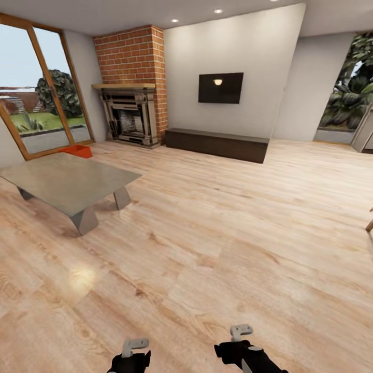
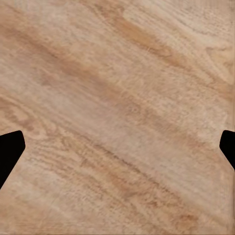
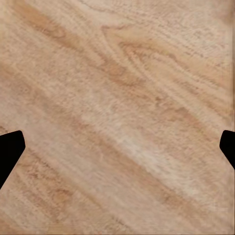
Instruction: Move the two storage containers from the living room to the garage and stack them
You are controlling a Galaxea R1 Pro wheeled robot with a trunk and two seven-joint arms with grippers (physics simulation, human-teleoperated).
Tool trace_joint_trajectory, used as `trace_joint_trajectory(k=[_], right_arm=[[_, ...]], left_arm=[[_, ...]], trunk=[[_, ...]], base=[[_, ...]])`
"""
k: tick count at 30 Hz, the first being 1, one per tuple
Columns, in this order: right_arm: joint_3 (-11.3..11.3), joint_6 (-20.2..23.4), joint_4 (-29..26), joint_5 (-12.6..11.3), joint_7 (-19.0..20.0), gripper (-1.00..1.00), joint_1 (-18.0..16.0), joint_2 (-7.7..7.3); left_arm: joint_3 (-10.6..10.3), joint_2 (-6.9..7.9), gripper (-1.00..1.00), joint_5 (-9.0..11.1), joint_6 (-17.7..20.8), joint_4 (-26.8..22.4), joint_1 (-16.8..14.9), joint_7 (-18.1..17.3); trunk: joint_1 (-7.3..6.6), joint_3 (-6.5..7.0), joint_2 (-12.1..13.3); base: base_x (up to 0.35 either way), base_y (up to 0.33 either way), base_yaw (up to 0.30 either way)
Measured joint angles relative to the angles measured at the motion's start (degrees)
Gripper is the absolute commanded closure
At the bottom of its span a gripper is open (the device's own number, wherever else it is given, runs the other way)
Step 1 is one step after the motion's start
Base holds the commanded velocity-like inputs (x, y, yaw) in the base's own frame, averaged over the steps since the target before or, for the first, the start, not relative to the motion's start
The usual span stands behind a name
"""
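Head view: the robot stands in the living room on the plank floor (image 1: 217, 233). Landmark is the low grey coffee table (image 1: 70, 181). One orange-red storage container (image 1: 77, 151) sits on the floor just behind the table's far edge, between it and the big window (image 1: 36, 88); only part of it clears the tabletop, and whether the second bin is hidden there I cannot tell. Beyond the table stand the brick fireplace (image 1: 132, 88), the black TV (image 1: 220, 87) and the long dark cabinet (image 1: 217, 144). The left gripper (image 1: 132, 355) and right gripper (image 1: 239, 339) hang low, well apart from the table, probably tucked in for driving.

Left wrist view: bare wood grain under the camera; dark fingertips (image 2: 10, 152) sit at opposite margins, so the jaws are spread wide, holding nothing.

Right wrist view: same bare planks, fingertips (image 3: 10, 152) likewise far apart, empty. Judgement: approach to the bin not yet done.
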Motion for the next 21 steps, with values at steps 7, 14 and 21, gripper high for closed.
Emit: trace_joint_trajectory(k=[7,14,21], right_arm=[[-0.1,-0.1,0.0,-0.3,-0.1,-1.00,0.0,-0.36],[-0.3,-0.1,-0.1,-0.6,-0.2,-1.00,0.0,-0.53],[-0.1,-0.1,-0.2,-0.1,-0.1,-1.00,0.0,-0.56]], left_arm=[[0.0,0.00,-1.00,0.0,0.0,0.0,0.0,0.0],[0.0,0.00,-1.00,0.0,0.0,0.0,0.0,0.0],[0.0,-0.01,-1.00,-0.1,0.0,0.0,0.0,0.0]], trunk=[[0.00,0.07,0.0],[0.00,0.08,0.0],[0.00,0.08,0.0]], base=[[0.297,-0.219,0.036],[0.296,-0.220,0.004],[0.295,-0.221,0.009]])
